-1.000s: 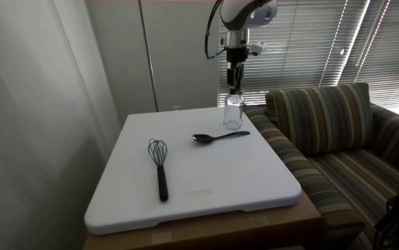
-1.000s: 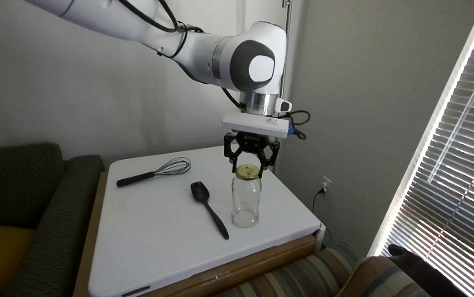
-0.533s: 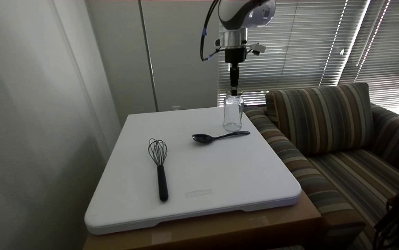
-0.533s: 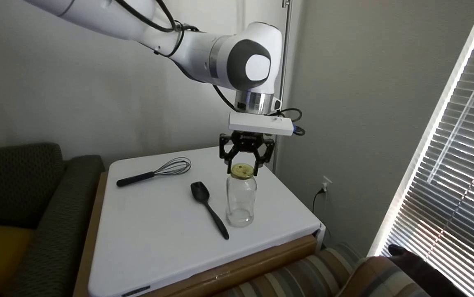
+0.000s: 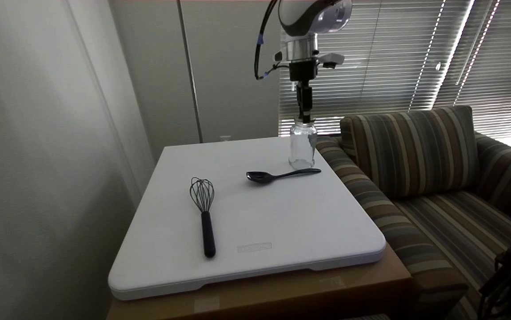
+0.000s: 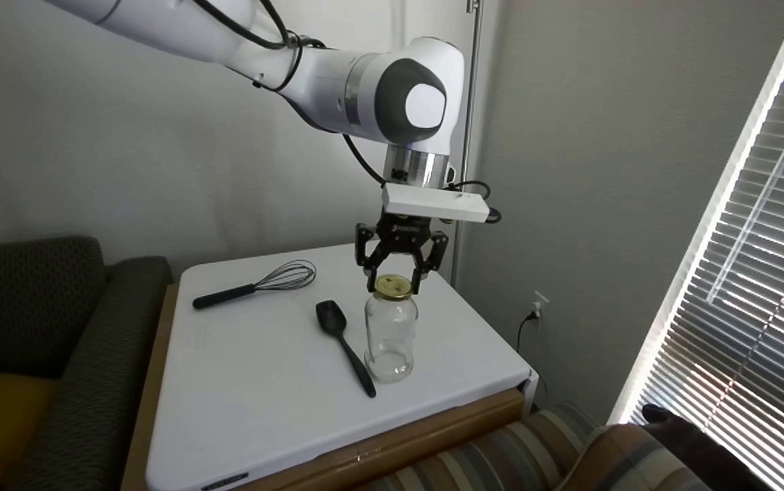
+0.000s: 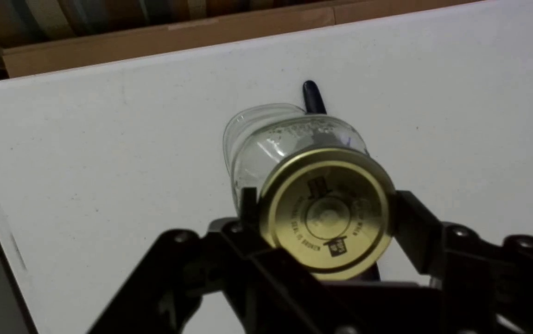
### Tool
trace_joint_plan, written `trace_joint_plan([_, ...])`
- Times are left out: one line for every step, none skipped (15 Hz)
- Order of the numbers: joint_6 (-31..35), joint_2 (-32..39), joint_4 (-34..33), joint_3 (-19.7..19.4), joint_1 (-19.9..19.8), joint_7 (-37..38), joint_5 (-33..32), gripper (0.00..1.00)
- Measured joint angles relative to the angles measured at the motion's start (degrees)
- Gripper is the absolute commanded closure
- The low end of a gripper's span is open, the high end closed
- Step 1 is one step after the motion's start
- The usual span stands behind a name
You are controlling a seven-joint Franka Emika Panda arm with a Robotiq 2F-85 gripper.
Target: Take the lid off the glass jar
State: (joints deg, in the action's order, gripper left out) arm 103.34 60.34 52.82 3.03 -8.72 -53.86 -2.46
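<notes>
Clasping the lid (image 7: 327, 218) on a near-upright jar (image 6: 390, 341)

We find the jar with its long axis running up and down, close to upright: capped mouth at the top, base down at the white table (image 6: 249, 382). The lid sits on that mouth, its printed gold face turned up, so the wrist view looks onto it. From above, the gripper (image 6: 393, 286) points down at the jar; its two fingers (image 7: 249, 206) stand against the rim, one on each side, and we read it as holding the lid.

Counting up, we get one jar, one lid, one spoon (image 6: 348, 346) and one whisk (image 5: 206, 222), with one table above a brown box (image 5: 304, 286). The spoon lies just beside the base of the jar, its handle nearer than its bowl; whether they touch, we cannot tell. The whisk lies well apart from the jar, and in an exterior view its wires (image 5: 202, 195) point away from us.
</notes>
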Motion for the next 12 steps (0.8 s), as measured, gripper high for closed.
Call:
trace_joint_plan([0.07,0.0,-0.02,-0.13,0.1,0.07,-0.31,0.53])
trace_joint_plan([0.14,0.0,-0.05,-0.28,0.17,0.17,-0.54,0.53])
trace_joint_plan([0.25,0.0,-0.06,-0.36,0.17,0.31,-0.61,0.53])
trace_joint_plan([0.44,0.0,-0.06,-0.43,0.17,0.44,-0.61,0.53])
trace_joint_plan([0.65,0.0,-0.06,-0.47,0.17,0.48,-0.61,0.53])
trace_joint_plan([0.77,0.0,-0.06,-0.47,0.17,0.48,-0.61,0.53])
trace_joint_plan([0.92,0.0,-0.06,-0.47,0.19,0.47,-0.61,0.53])
trace_joint_plan([1.25,-0.01,-0.06,-0.47,0.21,0.44,-0.63,0.53])
trace_joint_plan([1.61,-0.09,-0.11,-0.47,0.26,0.27,-0.68,0.53])
trace_joint_plan([1.71,-0.19,-0.23,-0.46,0.32,-0.12,-0.73,0.53])
trace_joint_plan([1.67,-0.28,-0.4,-0.37,0.35,-0.87,-0.73,0.53])
trace_joint_plan([1.6,-0.43,-0.48,-0.24,0.35,-1.66,-0.72,0.53])
